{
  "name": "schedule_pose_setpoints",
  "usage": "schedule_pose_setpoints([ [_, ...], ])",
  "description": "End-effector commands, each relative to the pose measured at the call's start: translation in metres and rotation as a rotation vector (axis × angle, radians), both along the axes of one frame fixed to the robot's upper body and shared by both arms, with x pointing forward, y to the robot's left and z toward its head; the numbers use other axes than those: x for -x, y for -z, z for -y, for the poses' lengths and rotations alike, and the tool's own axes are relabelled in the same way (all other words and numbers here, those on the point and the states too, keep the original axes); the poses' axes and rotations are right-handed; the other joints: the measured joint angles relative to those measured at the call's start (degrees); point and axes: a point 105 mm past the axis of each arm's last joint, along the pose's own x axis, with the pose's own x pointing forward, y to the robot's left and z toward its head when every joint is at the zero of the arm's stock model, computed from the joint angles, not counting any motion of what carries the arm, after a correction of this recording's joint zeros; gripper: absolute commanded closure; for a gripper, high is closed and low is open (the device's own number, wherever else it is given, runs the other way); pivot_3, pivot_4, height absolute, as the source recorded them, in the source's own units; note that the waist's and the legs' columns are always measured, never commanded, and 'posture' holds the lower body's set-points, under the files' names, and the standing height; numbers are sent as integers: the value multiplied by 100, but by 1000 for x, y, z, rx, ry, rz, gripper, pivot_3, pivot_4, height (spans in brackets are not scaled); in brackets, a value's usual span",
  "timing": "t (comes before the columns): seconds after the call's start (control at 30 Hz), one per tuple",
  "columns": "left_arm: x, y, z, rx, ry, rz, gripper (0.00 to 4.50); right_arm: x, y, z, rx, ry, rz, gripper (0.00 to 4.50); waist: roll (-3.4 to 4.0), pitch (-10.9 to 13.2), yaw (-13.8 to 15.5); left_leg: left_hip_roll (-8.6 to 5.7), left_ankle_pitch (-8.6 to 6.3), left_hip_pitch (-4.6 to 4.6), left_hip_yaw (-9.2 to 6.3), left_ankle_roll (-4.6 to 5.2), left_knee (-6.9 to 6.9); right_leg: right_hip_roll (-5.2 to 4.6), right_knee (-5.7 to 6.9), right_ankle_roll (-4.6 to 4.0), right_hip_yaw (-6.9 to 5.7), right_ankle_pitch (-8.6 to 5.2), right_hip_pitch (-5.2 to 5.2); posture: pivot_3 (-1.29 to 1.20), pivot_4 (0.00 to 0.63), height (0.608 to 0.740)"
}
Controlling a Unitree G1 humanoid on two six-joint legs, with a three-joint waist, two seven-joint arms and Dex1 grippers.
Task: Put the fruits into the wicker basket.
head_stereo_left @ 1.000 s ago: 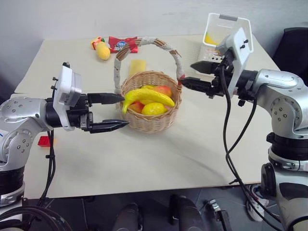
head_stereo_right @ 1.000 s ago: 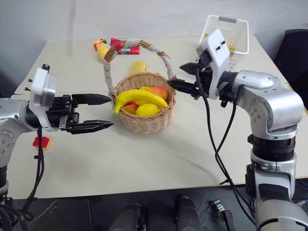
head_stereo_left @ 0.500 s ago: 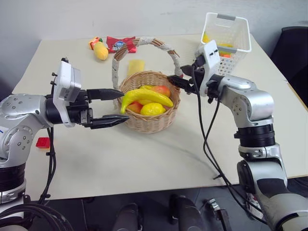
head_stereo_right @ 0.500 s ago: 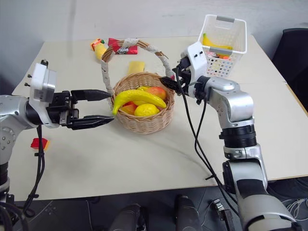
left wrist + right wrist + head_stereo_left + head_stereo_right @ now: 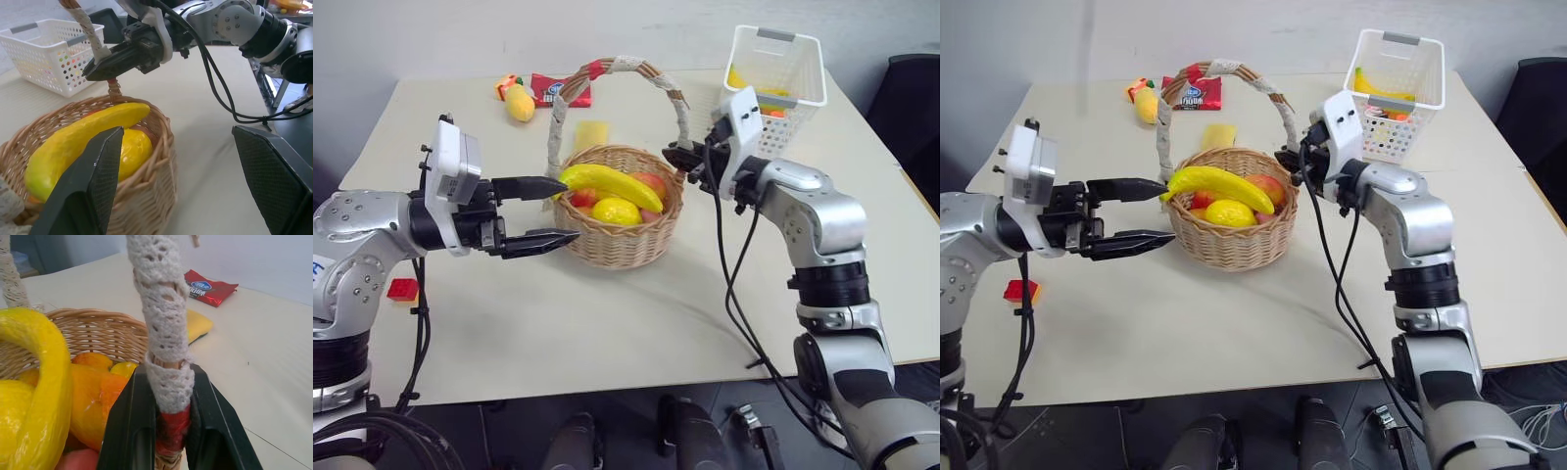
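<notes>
The long curved yellow banana (image 5: pixel 607 181) and the plump oval yellow lemon (image 5: pixel 617 211) lie inside the round tan woven wicker basket (image 5: pixel 622 240), which sits mid-tabletop (image 5: pixel 636 323). The banana rests across the top of the other fruit. The right end effector (image 5: pixel 171 431) is clamped on the red-wrapped foot of the basket's white-laced arched handle (image 5: pixel 680 108). The left end effector (image 5: pixel 553 211) hovers at the basket's opposite rim, its fingers spread wide and holding nothing. A white perforated plastic basket (image 5: pixel 783 69) stands behind.
</notes>
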Motion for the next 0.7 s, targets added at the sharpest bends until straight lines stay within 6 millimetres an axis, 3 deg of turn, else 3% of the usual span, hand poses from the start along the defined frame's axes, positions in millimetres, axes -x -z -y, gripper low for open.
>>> schedule_pose_setpoints([
  [0.03, 1, -8, 7, 18, 39, 38, 774, 35, -48, 32, -17, 31, 193, 4160, 0, 0, 41, 0, 0, -2, -1, 0, 0, 0, -4, 0, -2, 0, 0, 0, 150, 740],
  [0.2, -3, -9, 20, 38, 111, 36, 774, 70, -52, 95, 69, 204, 212, 4160, -1, 0, 170, 2, 0, -3, -1, 0, 3, 3, -9, 1, -7, 1, 2, 0, 150, 740],
  [0.27, -6, -11, 24, 53, 134, 35, 774, 80, -49, 122, 80, 293, 198, 4160, -1, 0, 173, 0, 1, 1, 7, 2, 4, 3, -6, 4, 0, 3, 3, 0, 150, 740],
  [0.33, -10, -12, 31, 62, 171, 33, 774, 91, -42, 163, 73, 449, 179, 4160, -2, 0, 207, -1, 3, 5, 13, 5, 3, 4, -3, 6, 4, 4, 5, 0, 150, 740],
  [0.4, -12, -12, 34, 62, 194, 34, 774, 99, -35, 187, 43, 551, 175, 4160, -2, 0, 226, -5, 3, 10, 36, 6, 3, 4, -2, 6, 6, 4, 8, 0, 150, 740],
  [0.57, -16, -12, 39, 59, 226, 33, 774, 109, -14, 227, -45, 763, 179, 4160, -2, 0, 194, -4, 3, 23, 47, 6, 1, 9, 7, 7, 24, 4, 7, 0, 150, 740],
  [0.67, -17, -10, 40, 52, 240, 29, 774, 112, -4, 239, -98, 814, 172, 4160, -1, -1, 187, 0, 3, 24, 47, 5, 1, 11, 8, 7, 27, 4, 7, 0, 150, 740],
  [0.7, -17, -10, 40, 53, 245, 26, 774, 113, 1, 241, -129, 816, 164, 3810, -1, -1, 187, 0, 3, 24, 46, 5, 1, 11, 7, 7, 28, 4, 7, 0, 150, 740],
])
